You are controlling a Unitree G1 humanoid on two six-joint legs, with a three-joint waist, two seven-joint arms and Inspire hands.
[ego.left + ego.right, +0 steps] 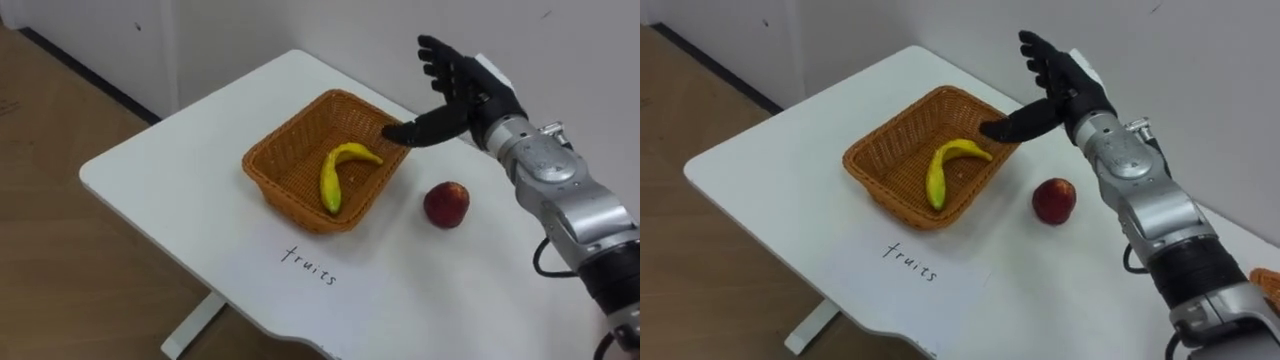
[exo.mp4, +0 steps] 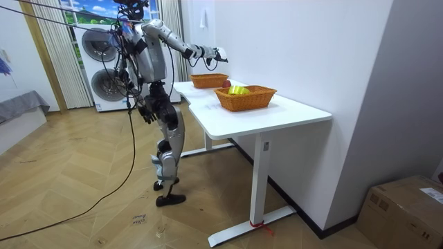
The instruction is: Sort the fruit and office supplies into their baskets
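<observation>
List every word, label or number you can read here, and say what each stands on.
"fruits": handwritten on the white sheet that lies on the table, just in front of the wicker basket holding the banana.
Cardboard box on the floor in the room view: its marking is too small to read.

White table (image 2: 297,114) on white legs stood against a plain white wall (image 2: 311,48). Floor (image 2: 83,200) was wood plank, with dark skirting (image 1: 90,75) along the wall base. Stacked washing machines (image 2: 98,45) sat at the back beside a wooden frame (image 2: 47,62). Cardboard box (image 2: 405,207) lay on the floor at the room view's right. Light was even and indoor.
</observation>
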